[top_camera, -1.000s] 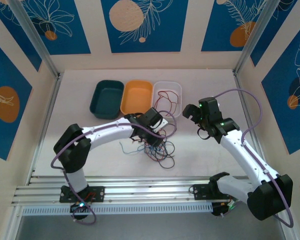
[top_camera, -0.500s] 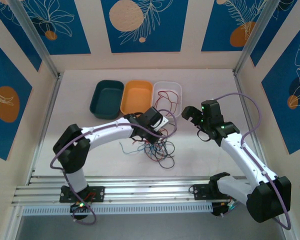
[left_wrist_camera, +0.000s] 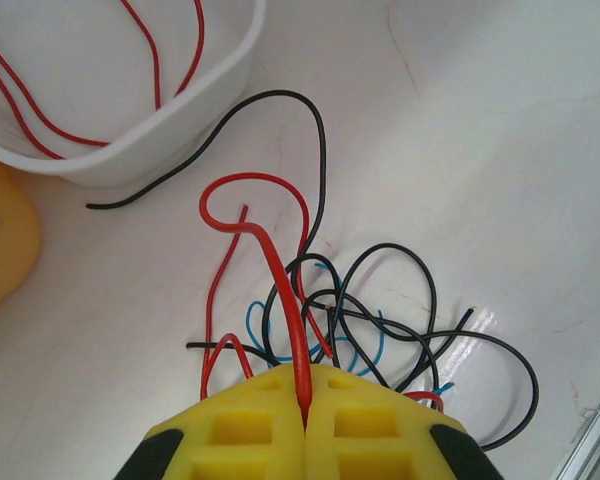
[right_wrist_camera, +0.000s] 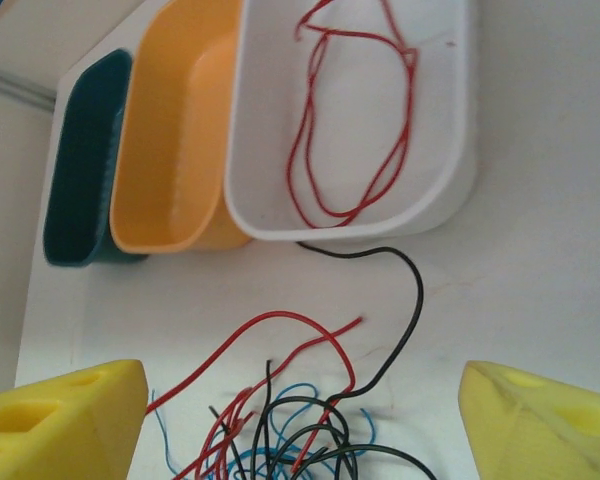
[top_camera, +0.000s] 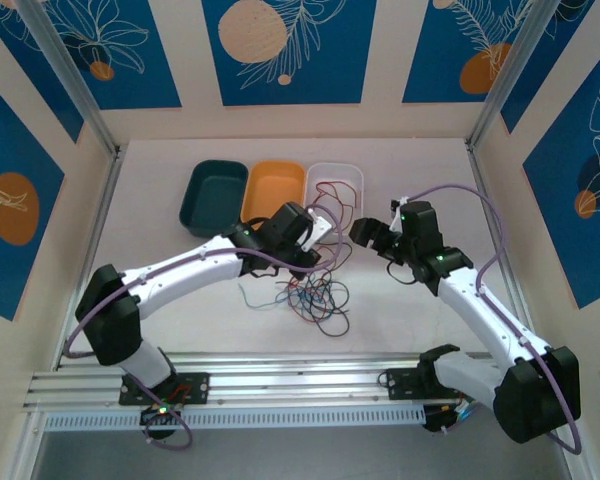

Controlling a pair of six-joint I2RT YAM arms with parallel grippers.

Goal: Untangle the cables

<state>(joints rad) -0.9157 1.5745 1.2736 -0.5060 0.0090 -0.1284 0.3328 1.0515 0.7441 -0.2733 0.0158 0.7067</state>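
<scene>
Well, tangled cables (top_camera: pixel 315 298) lie in heap on tabletop (top_camera: pixel 150 200), near middle: red, black, blue all mixed. Just past heap, left pincer (left_wrist_camera: pixel 305 385) pressed together, pinching red strand (left_wrist_camera: pixel 296 345) coming up from heap. Right pincer (right_wrist_camera: pixel 300 385) spread wide near white bin's front right corner, holding nothing. Black strand (right_wrist_camera: pixel 419 290) runs from heap toward white bin (right_wrist_camera: pixel 270 120). Far back, bins in row: dark green bin (top_camera: pixel 192 195) left, orange bin (top_camera: pixel 273 195) middle, white bin right. Loose red cable (right_wrist_camera: pixel 411 62) lies inside white bin.
</scene>
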